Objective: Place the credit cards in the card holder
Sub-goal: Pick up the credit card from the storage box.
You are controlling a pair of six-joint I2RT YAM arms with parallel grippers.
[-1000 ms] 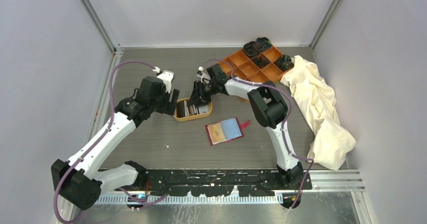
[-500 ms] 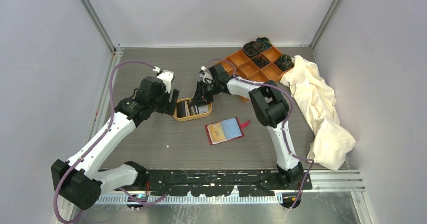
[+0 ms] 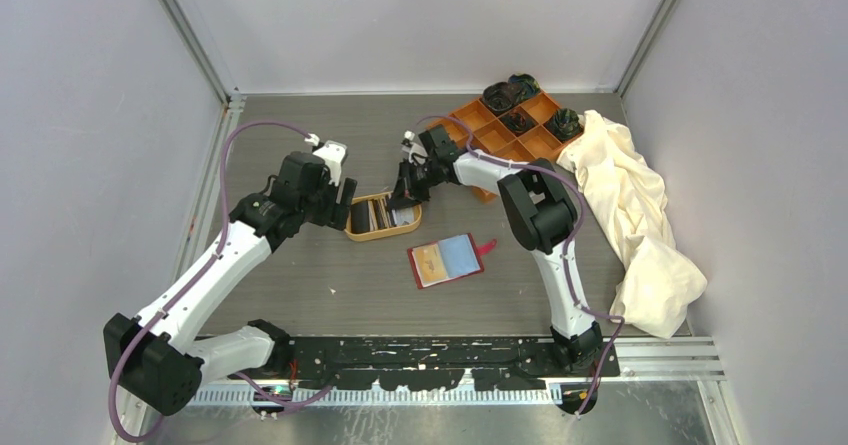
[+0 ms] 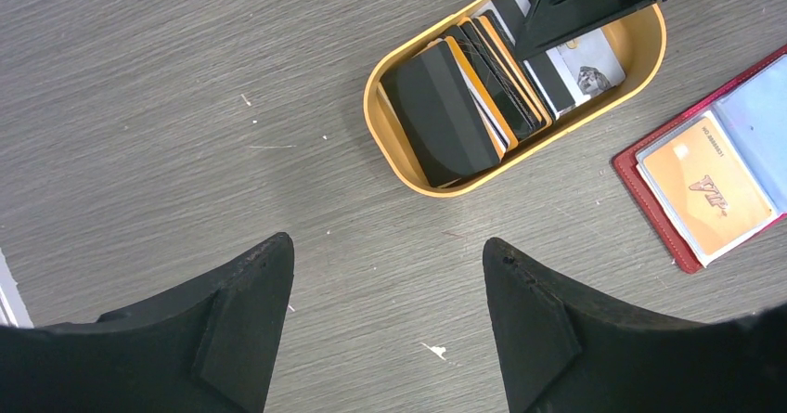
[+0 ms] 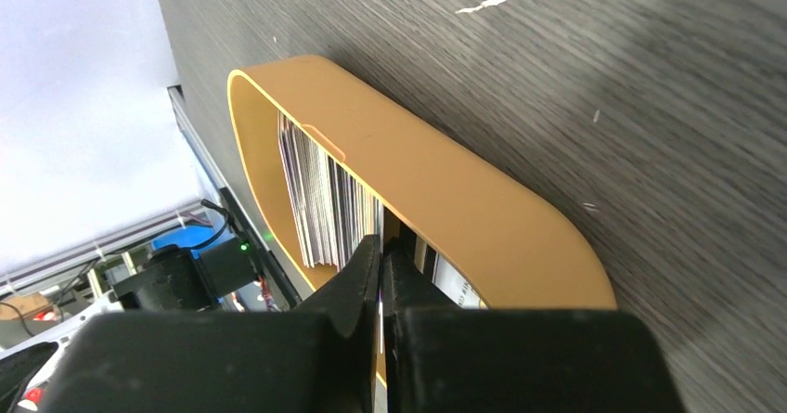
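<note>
Right hand (image 5: 380,246) shut among credit cards (image 4: 483,88) standing edgewise across dish (image 4: 408,167); left hand (image 4: 385,244) open, empty

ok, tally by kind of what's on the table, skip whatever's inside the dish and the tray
card holder: 1
tan card showing in the holder: 1
oval dish: 1
compartment tray: 1
cloth: 1
Total: 5
</note>
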